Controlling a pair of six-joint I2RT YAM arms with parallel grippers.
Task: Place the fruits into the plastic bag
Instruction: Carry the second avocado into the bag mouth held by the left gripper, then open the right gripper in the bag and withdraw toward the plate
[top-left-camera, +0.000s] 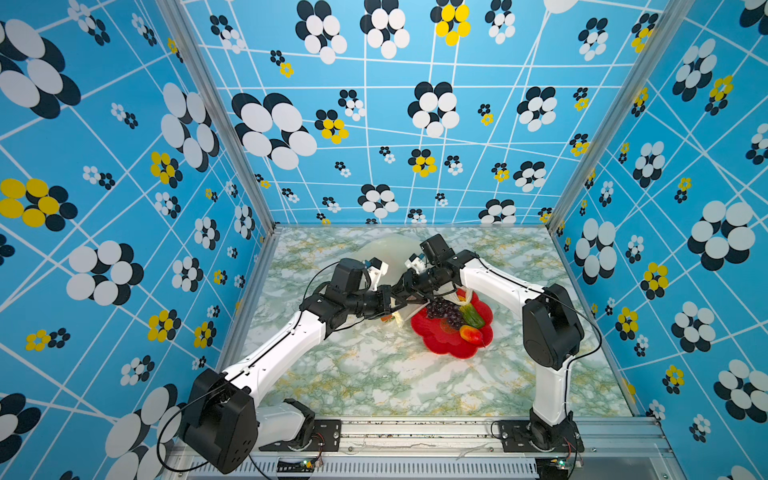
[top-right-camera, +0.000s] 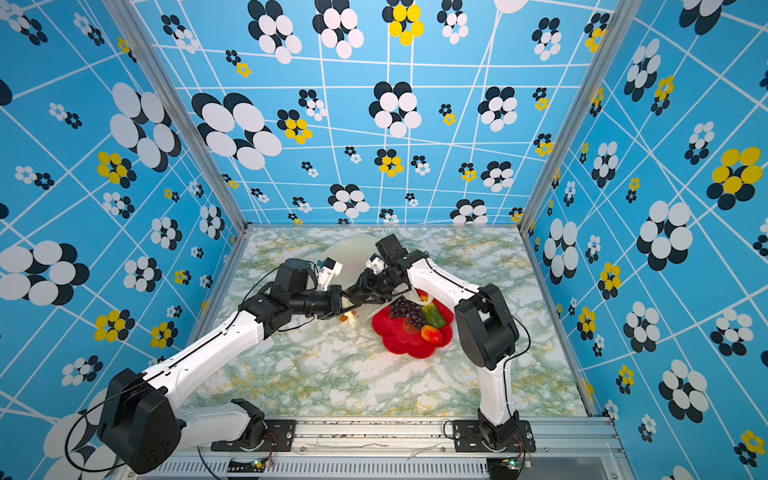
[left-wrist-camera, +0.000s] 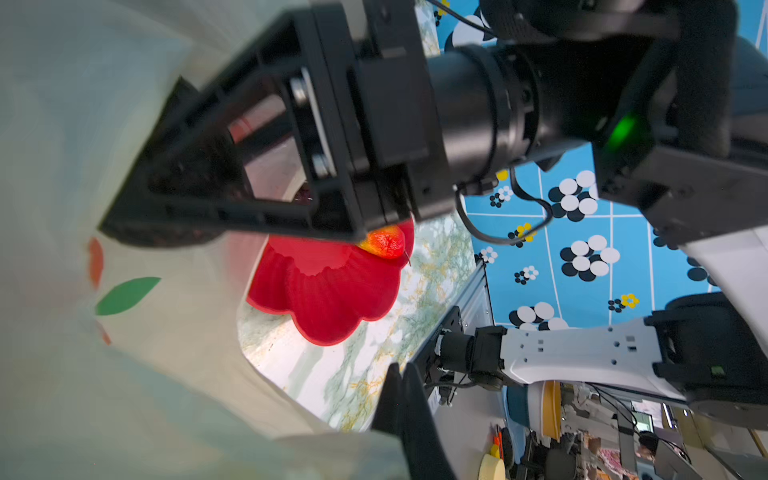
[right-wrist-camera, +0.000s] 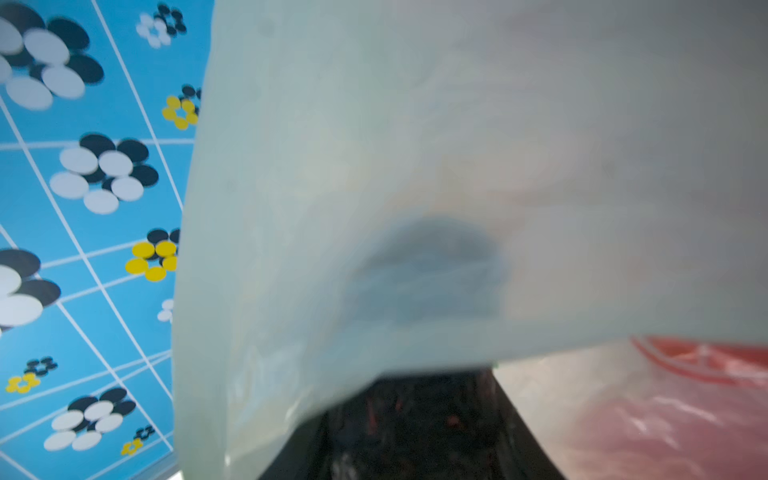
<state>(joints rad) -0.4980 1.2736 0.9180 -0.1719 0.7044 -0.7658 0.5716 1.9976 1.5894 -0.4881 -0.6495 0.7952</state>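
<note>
Left wrist: left claw (left-wrist-camera: 400, 388) clamped on plastic bag (left-wrist-camera: 166, 374) rim (right claw (left-wrist-camera: 137, 216): cannot tell).

I find both arms built alike. The left arm (top-left-camera: 282, 353) and right arm (top-left-camera: 496, 278) have glossy white link shells between bulky matte-black joint housings (top-left-camera: 550, 328). A thin black cable (left-wrist-camera: 494, 242) loops free of the right arm's wrist. Each base sits on a black plate (top-left-camera: 322, 432) with silver screws. I see a white camera bracket (top-left-camera: 379, 270) on each wrist. The right gripper (left-wrist-camera: 141, 195) has black open-framed triangular fingers with two silver bolts behind them. I note a green light (left-wrist-camera: 623, 129) on that arm's black housing.
</note>
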